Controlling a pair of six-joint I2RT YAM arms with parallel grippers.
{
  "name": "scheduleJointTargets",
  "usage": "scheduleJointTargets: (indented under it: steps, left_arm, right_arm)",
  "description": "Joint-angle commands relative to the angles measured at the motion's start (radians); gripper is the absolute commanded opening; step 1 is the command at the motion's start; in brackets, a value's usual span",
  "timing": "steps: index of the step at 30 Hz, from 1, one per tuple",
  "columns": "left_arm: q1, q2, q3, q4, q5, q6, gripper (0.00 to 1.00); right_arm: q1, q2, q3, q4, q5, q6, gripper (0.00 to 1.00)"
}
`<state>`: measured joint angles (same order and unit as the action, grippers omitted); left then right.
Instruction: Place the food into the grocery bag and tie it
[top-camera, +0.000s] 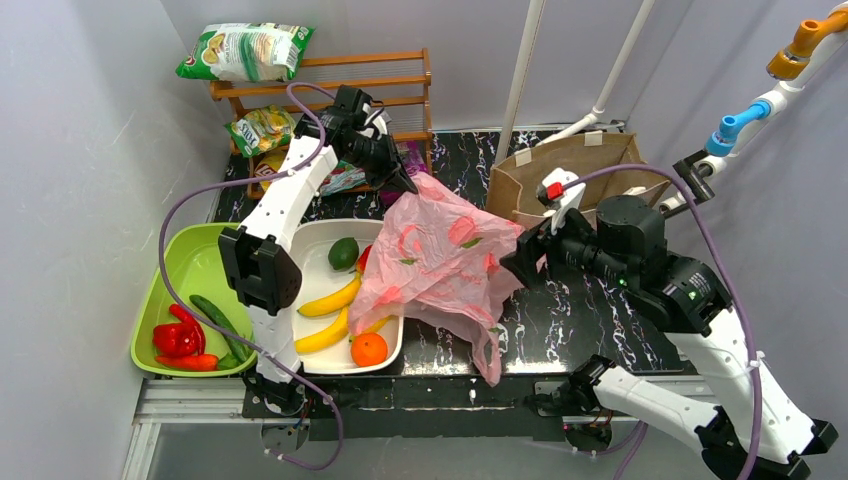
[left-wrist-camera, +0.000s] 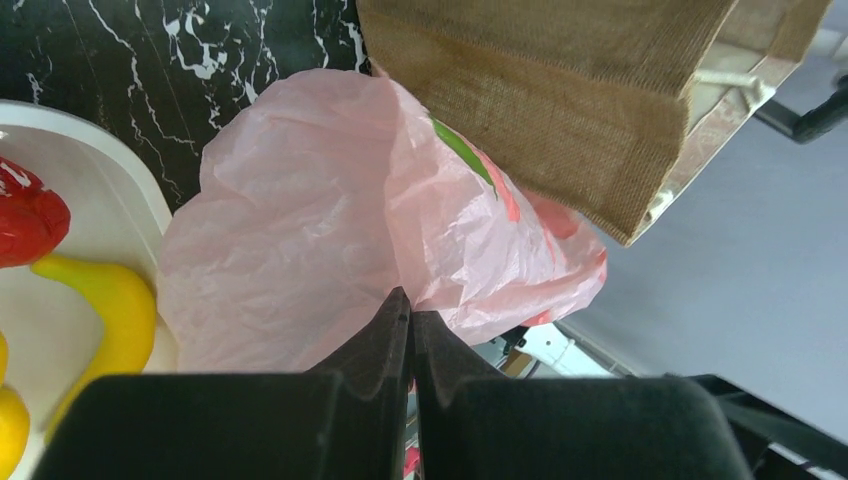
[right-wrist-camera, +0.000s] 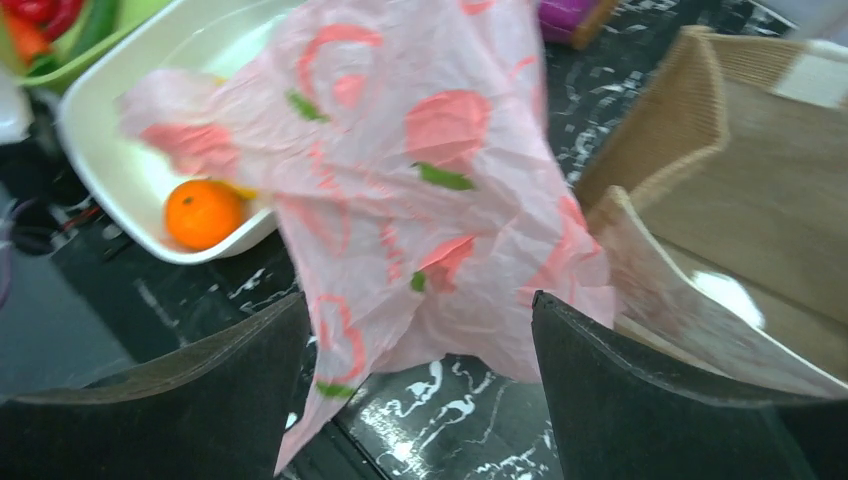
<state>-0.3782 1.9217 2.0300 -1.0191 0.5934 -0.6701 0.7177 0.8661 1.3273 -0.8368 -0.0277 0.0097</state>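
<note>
The pink grocery bag (top-camera: 440, 258) hangs lifted over the table, draped partly over the white tray (top-camera: 318, 238). My left gripper (top-camera: 408, 184) is shut on its top edge; in the left wrist view the gripper (left-wrist-camera: 411, 314) pinches the pink plastic (left-wrist-camera: 300, 230). My right gripper (top-camera: 518, 266) is open at the bag's right side, and in the right wrist view the gripper (right-wrist-camera: 420, 305) has the bag (right-wrist-camera: 430, 190) hanging just ahead between its fingers. The orange (top-camera: 369, 348) and three bananas (top-camera: 330, 298) lie in the tray. The orange also shows in the right wrist view (right-wrist-camera: 203, 213), and one banana in the left wrist view (left-wrist-camera: 110, 310).
A brown paper bag (top-camera: 570, 168) stands behind the pink bag on the right. A green avocado (top-camera: 343, 252) lies in the white tray. A green tray (top-camera: 185, 262) on the left holds red peppers and a cucumber. A wooden shelf (top-camera: 330, 85) with chip bags stands at the back.
</note>
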Motion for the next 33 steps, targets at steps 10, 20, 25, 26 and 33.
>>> scheduleJointTargets:
  steps: [10,20,25,26,33]
  left_arm:
    - [0.084,0.063,0.085,-0.061,0.069,-0.006,0.00]
    - [0.156,0.118,0.037,-0.044,0.090,0.012,0.00]
    - [0.168,0.142,0.036,-0.034,0.096,0.004,0.00]
    - [0.169,0.146,0.037,-0.032,0.098,0.002,0.00]
    - [0.180,0.160,0.040,-0.020,0.115,-0.009,0.00]
  right_arm:
    - [0.250,0.095,-0.086,0.169,-0.056,-0.094,0.90]
    - [0.419,0.288,-0.049,0.246,0.199,-0.161,0.79]
    - [0.478,0.356,-0.067,0.301,0.309,-0.190,0.81]
    - [0.482,0.366,-0.074,0.316,0.310,-0.189,0.81]
    - [0.532,0.475,-0.063,0.327,0.307,-0.234,0.82]
